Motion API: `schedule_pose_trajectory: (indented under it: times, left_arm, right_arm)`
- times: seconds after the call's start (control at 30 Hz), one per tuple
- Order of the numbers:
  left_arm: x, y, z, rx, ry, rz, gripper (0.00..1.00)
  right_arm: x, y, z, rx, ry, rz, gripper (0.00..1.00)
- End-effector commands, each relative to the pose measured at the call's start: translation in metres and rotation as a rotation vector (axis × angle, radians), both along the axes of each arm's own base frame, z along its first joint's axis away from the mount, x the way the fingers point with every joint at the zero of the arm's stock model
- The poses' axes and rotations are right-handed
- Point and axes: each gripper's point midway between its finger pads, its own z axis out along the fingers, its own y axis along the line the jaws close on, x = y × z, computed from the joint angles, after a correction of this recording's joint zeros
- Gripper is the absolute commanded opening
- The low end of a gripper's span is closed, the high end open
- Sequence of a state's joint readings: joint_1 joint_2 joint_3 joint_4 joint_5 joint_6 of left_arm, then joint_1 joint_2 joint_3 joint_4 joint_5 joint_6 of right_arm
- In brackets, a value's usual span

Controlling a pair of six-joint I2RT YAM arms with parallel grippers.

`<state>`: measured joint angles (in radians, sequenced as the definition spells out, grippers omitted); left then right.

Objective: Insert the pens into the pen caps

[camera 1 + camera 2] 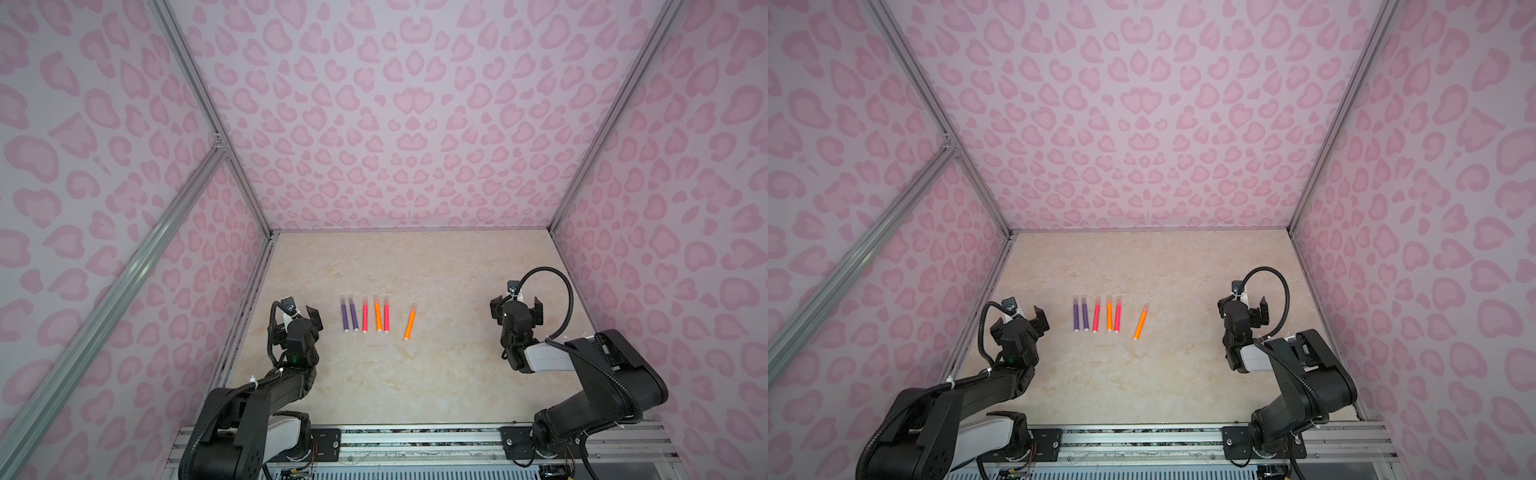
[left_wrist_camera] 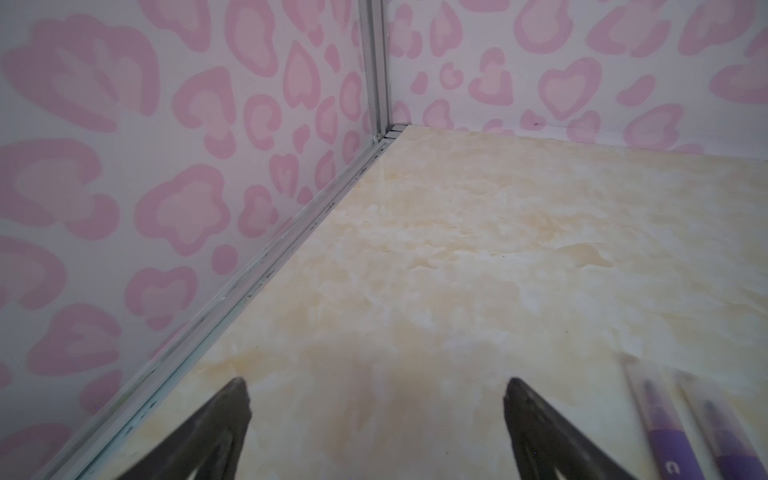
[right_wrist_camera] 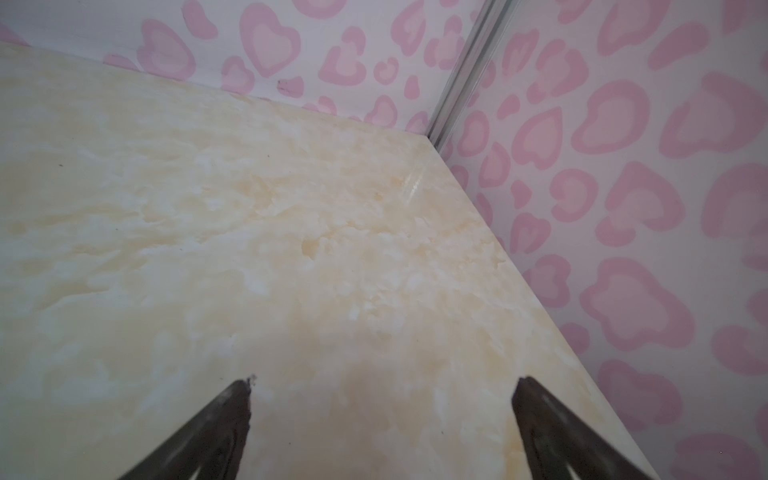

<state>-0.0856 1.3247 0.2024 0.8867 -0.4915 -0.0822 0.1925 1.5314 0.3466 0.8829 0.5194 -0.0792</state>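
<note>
The left pincer (image 2: 376,399) stands wide and empty, its dark fingertips (image 2: 237,399) framing bare beige tabletop (image 2: 415,270); just to its right two purple pens (image 2: 665,440) lie side by side, blurred and cut off by the edge of the left wrist view. In both top views these start a close row, followed by a pink-red pen (image 1: 365,318), an orange pen (image 1: 378,318) and another pink-red pen (image 1: 387,319), while a second orange pen (image 1: 410,322) lies tilted further right, apart from the row and well short of the right pincer (image 3: 382,395). The pen caps (image 1: 351,300) at the pens' far ends are faint, near-clear smudges, and whether each is fully seated cannot be told. The right pincer is likewise spread wide and empty, its wrist view taking in only tabletop and pink-patterned wall (image 3: 623,208).
</note>
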Motion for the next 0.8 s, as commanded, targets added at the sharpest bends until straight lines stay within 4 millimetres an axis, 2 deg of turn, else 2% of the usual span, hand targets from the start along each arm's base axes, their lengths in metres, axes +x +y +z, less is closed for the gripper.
schedule_pose_trajectory:
  times: [0.0,0.07,0.1,0.13,0.2,0.3,0.43,0.77]
  left_arm:
    - [0.050,-0.033,0.017,-0.034,-0.071,-0.238,1.00]
    - [0.048,-0.023,0.017,-0.114,-0.093,-0.260,0.99]
    - [0.046,-0.017,0.016,-0.116,-0.094,-0.227,0.99]
    - [0.046,-0.017,0.016,-0.115,-0.092,-0.224,0.99]
    - [0.047,-0.018,0.016,-0.105,-0.085,-0.220,0.97]
    - [0.048,-0.022,0.015,-0.084,-0.076,-0.221,0.97]
    - [0.049,-0.023,0.015,-0.074,-0.071,-0.219,0.97]
    - [0.050,-0.023,0.014,-0.081,-0.065,-0.222,0.97]
  right_arm:
    - [0.013,-0.018,0.007,0.211,-0.097,0.034,0.99]
    - [0.012,-0.014,0.014,0.197,-0.183,0.072,0.99]
    - [0.014,-0.013,0.009,0.201,-0.125,0.070,0.99]
    - [0.014,-0.013,0.005,0.207,-0.090,0.064,0.99]
    - [0.012,-0.013,0.010,0.191,-0.159,0.072,0.99]
    - [0.012,-0.015,0.006,0.205,-0.098,0.048,0.99]
    - [0.011,-0.015,0.009,0.199,-0.146,0.050,0.99]
    - [0.012,-0.015,0.007,0.200,-0.109,0.047,0.99]
